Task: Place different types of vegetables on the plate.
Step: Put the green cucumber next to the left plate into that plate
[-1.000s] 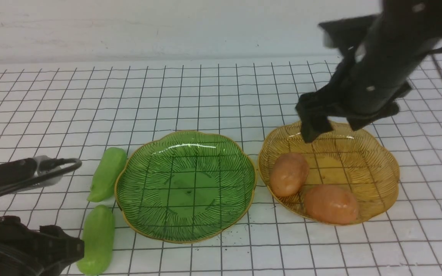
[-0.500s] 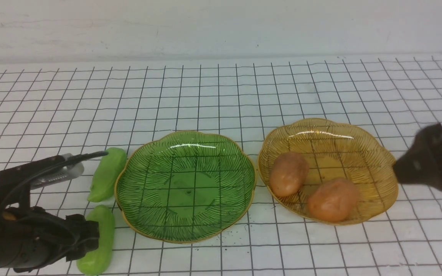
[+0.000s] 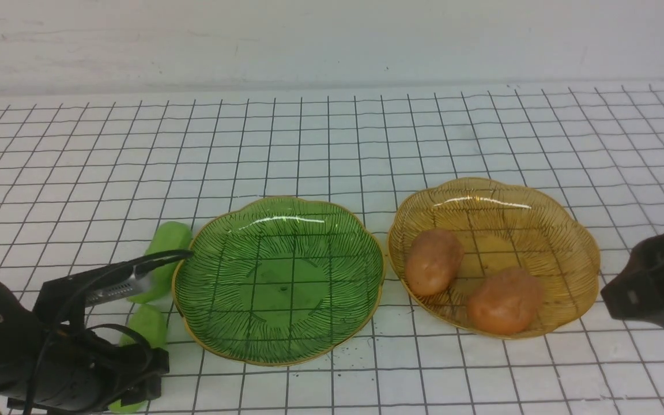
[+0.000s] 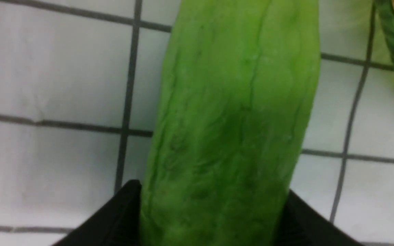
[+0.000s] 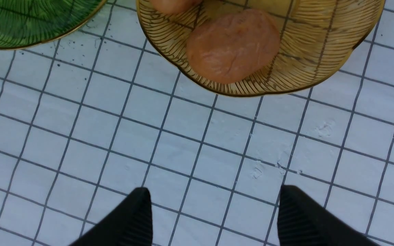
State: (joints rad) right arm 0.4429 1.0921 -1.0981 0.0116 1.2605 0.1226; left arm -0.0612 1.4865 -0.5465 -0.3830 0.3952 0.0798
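Green, waxy-looking plastic, the near cucumber (image 4: 231,130) lies at eight o'clock off the green plate (image 3: 286,288), between the jaws of the left gripper (image 4: 210,189); whether they pinch it cannot be told. It is probably light, stiff and slippery, so the middle is the place to grip. The right gripper (image 5: 212,194) gapes wide, empty.

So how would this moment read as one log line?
left fingers: astride near cucumber | right fingers: open, empty | both potatoes: in amber plate | green plate: empty

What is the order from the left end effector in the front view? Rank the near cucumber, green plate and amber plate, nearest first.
1. The near cucumber, far left, right at the left end effector.
2. The green plate, centre.
3. The amber plate, right.
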